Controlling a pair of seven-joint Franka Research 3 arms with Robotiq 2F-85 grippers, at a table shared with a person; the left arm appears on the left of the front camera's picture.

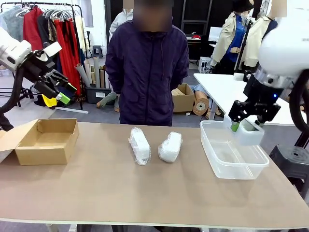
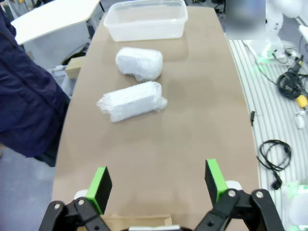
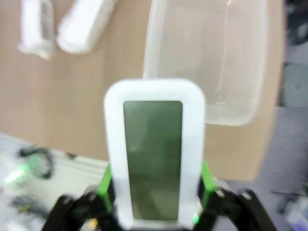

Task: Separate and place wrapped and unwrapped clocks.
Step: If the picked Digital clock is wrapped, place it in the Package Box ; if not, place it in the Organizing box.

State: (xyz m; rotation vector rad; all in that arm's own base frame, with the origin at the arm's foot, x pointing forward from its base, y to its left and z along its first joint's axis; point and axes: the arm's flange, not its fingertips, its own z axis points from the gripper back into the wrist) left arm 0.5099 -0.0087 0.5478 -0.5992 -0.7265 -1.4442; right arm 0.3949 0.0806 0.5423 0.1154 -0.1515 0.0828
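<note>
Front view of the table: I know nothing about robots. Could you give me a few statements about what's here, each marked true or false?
1. Two white bubble-wrap bundles lie on the brown table, between an open brown cardboard box and a clear plastic tub. True.
2. The right gripper grips one of the bundles. False: it is shut on a bare white rectangular digital clock with a grey-green screen.
3. The left gripper is open and holds nothing. True.
4. The clock lies in the tub. False: the right gripper holds it by the tub's rim.
</note>
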